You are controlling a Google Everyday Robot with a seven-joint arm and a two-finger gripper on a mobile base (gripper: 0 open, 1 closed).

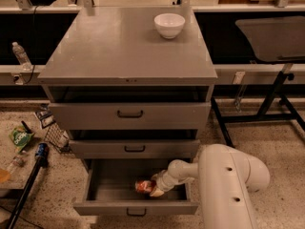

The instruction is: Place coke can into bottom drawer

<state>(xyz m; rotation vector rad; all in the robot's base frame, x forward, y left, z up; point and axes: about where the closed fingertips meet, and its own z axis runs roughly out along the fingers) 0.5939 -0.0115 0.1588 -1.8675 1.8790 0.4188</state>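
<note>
Gripper (pixel 151 189): inside open bottom drawer (pixel 136 206), fingers opening around coke can (pixel 142 186), low over tray floor. Risk: can apparently tilted, liable to roll on release; possible snag on middle drawer (pixel 135 149) during withdrawal.
</note>
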